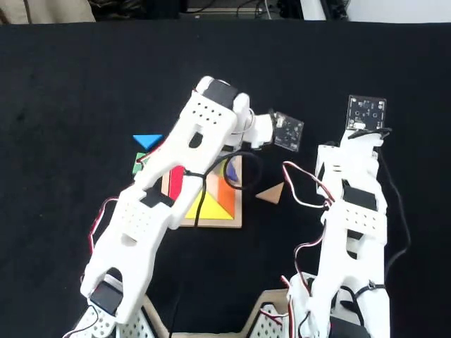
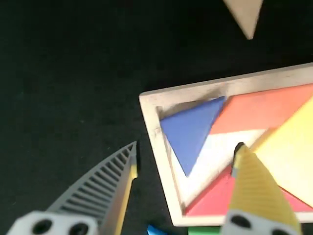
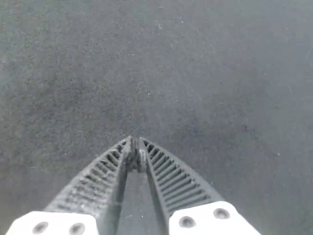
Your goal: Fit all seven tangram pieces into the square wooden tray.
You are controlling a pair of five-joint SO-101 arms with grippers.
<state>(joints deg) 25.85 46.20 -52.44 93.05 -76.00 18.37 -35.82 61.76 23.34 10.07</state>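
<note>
My left gripper (image 2: 187, 146) stood open astride the tray (image 2: 151, 128) rim, one finger inside above the bare gap beside the seated blue triangle (image 2: 188, 129). The right gripper (image 3: 134, 149) was closed on nothing, well apart from the tray. I judged the risk thus: closing the left could pinch the rim, dragging the tray and unseating pieces.

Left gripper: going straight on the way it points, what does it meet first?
Probably the wooden tray: the open left gripper straddles its side wall beside the blue triangle, half over the tray, half over the black table. Depth is unclear.
</note>
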